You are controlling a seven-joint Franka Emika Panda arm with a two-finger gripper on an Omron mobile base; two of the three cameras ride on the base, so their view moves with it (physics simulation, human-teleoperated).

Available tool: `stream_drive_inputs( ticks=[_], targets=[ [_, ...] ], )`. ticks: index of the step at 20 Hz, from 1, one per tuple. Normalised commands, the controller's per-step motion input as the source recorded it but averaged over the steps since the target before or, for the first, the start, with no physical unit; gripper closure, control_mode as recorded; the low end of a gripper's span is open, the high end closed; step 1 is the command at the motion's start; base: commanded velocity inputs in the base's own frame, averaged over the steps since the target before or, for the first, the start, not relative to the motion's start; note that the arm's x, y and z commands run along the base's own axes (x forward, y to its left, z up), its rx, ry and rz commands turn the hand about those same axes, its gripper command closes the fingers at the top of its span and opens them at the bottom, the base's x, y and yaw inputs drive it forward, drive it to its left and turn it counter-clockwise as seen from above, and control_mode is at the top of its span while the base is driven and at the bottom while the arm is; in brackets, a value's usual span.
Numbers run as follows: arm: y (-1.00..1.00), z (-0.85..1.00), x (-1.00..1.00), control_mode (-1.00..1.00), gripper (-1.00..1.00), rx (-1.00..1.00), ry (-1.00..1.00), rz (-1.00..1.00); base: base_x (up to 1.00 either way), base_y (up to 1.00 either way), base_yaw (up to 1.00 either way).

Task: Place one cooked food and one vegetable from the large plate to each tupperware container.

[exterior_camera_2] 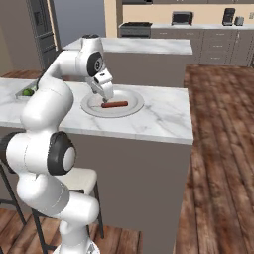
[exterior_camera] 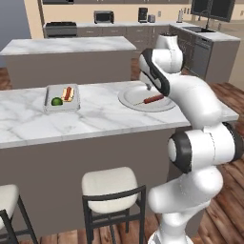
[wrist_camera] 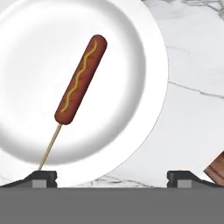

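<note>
The large plate (exterior_camera: 131, 95) (exterior_camera_2: 130, 101) (wrist_camera: 35, 52) lies on the marble counter with a corn dog (exterior_camera: 153, 99) (exterior_camera_2: 114, 104) (wrist_camera: 81, 78) on a thin stick in it, a mustard line along its top. My gripper (exterior_camera: 148, 87) (exterior_camera_2: 101, 94) (wrist_camera: 113, 177) hovers just above the plate's near side, open, nothing between its fingers. In the hand view the corn dog lies ahead and left of the fingertips (wrist_camera: 41, 177). One tupperware container (exterior_camera: 48, 100) stands further left on the counter, holding a green vegetable (exterior_camera: 56, 101) and a hot dog in a bun (exterior_camera: 68, 94).
Two cushioned stools (exterior_camera: 112, 183) stand in front of the counter. A second island (exterior_camera: 71, 45) lies behind it. The counter's right end (exterior_camera_2: 186, 114) drops to wooden floor (wrist_camera: 216, 168) close to the plate. My own arm blocks part of the plate in the left base view.
</note>
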Motion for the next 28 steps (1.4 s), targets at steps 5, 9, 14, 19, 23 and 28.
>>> stream_drive_inputs(
  ticks=[5, 9, 14, 19, 23, 28],
  targets=[
    [-0.02, -0.43, 0.56, -1.0, -1.0, 0.0, 0.03, 0.03, 0.0, 0.0, 0.0],
    [-0.15, -0.57, 0.17, -1.0, -1.0, 0.0, -0.01, 0.0, 0.0, 0.0, 0.0],
    [-0.15, -0.58, 0.0, -1.0, -1.0, 0.0, -0.03, -0.05, 0.0, 0.0, 0.0],
    [-0.04, -0.13, 0.19, -1.0, -1.0, 0.0, 0.0, -0.06, 0.0, 0.0, 0.0],
    [0.0, 0.05, 0.42, -1.0, -1.0, 0.0, 0.0, -0.03, 0.0, 0.0, 0.0],
    [0.0, 0.01, 0.27, -1.0, -1.0, 0.0, 0.0, 0.0, 0.0, 0.0, 0.0]
  ],
)
